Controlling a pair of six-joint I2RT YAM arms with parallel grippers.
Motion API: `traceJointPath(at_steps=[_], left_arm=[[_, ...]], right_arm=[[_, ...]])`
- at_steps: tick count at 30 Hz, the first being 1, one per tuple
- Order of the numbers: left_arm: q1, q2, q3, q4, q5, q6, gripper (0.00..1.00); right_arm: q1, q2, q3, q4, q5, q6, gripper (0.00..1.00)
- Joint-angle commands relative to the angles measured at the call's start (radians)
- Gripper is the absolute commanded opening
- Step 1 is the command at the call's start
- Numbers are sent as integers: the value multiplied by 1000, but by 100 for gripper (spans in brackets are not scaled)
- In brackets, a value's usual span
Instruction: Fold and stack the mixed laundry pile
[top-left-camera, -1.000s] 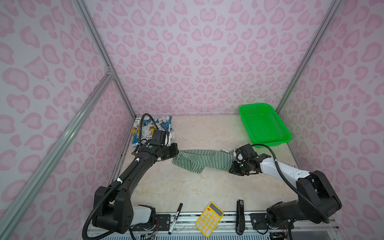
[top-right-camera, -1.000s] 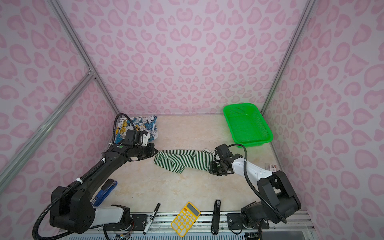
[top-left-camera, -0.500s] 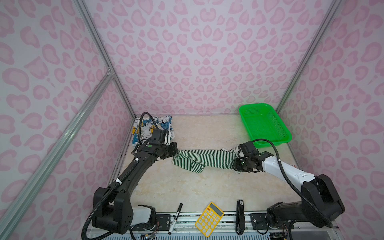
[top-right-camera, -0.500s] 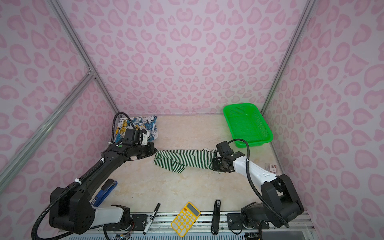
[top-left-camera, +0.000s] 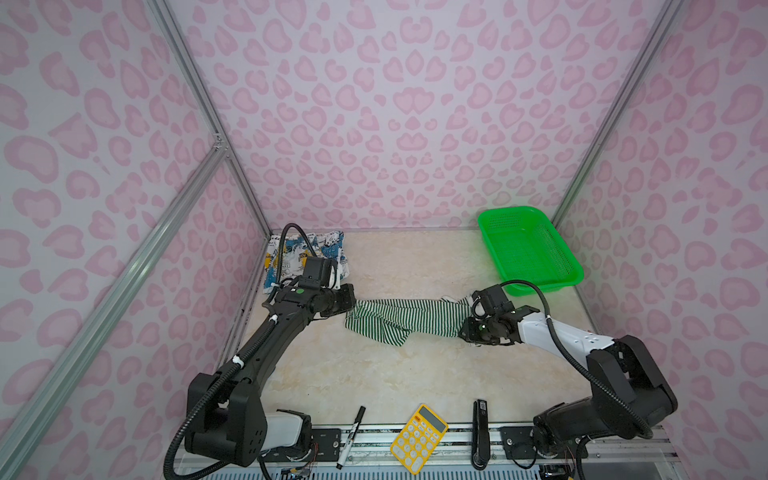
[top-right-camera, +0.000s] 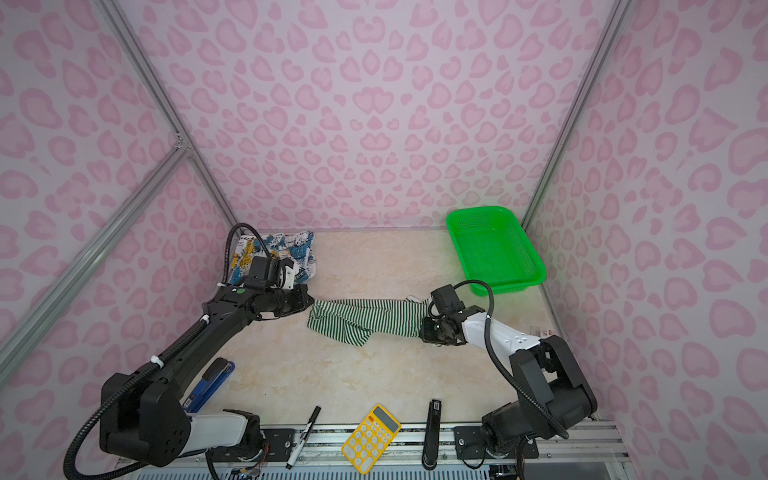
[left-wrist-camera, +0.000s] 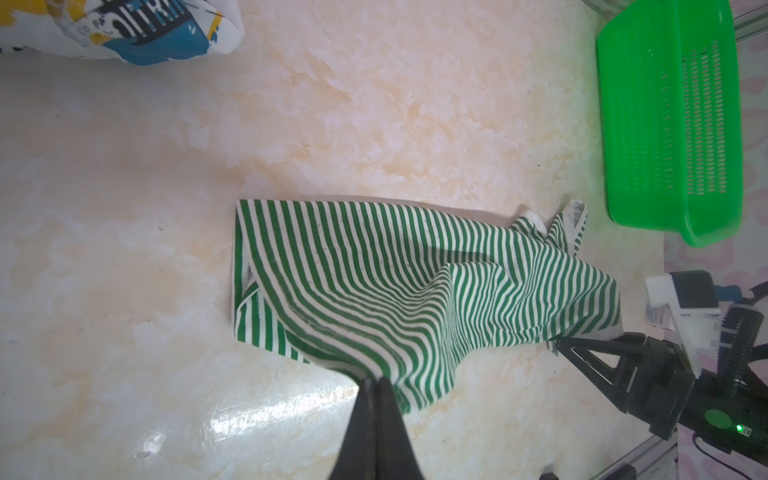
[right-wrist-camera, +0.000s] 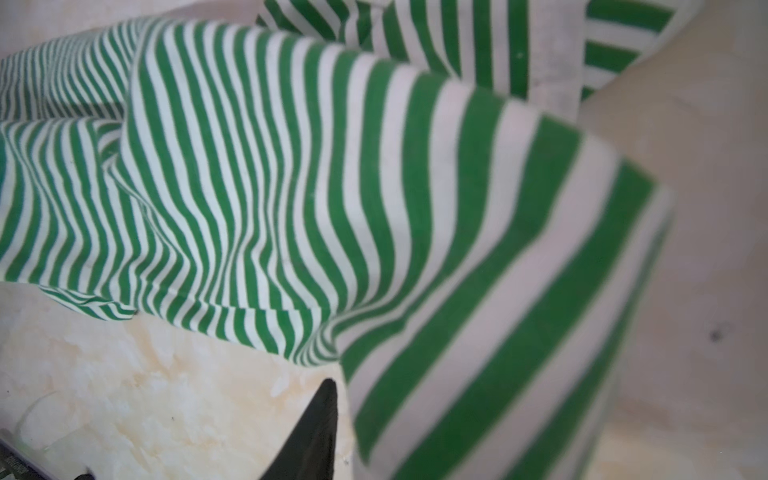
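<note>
**Marble tabletop (top-left-camera: 415, 374) lying bare around the central striped garment (top-left-camera: 399, 320)**

The left gripper (top-left-camera: 351, 302) is clamping its left edge; the right gripper (top-left-camera: 463, 330) is sitting at its right edge, grip unclear. The printed garment (top-left-camera: 328, 245) is lying in the far-left corner.

In the right wrist view the striped garment (right-wrist-camera: 374, 199) is blurred close to the lens. Only one finger (right-wrist-camera: 318, 424) of the right claw (top-left-camera: 465, 331) shows beside the cloth, so the jaw gap cannot be read. The left arm (top-left-camera: 255, 345) hides part of the printed garment (top-left-camera: 328, 245); the left wrist view's edge cuts it off. The calculator (top-left-camera: 419, 436) key legends are too small to read.
</note>
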Motion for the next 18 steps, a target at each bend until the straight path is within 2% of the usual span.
traceJointPath(at_steps=[1, 4, 8, 11, 13, 18], left_arm=[[1, 5, 14, -6, -7, 10, 3], [1, 7, 16, -8, -8, 10, 3], [1, 10, 23, -13, -12, 12, 3], [2, -3, 33, -21, -31, 10, 3], [3, -19, 46, -32, -34, 10, 3], [8, -50, 79, -64, -42, 19, 3]], right_arm=[[1, 22, 14, 45, -29, 4, 37], [-1, 35, 15, 47, -29, 8, 32], [-5, 22, 27, 20, -34, 13, 12], [-5, -28, 55, -53, -37, 6, 3], [-5, -74, 90, -131, -38, -11, 0], [-49, -185, 168, -288, -96, -49, 0]])
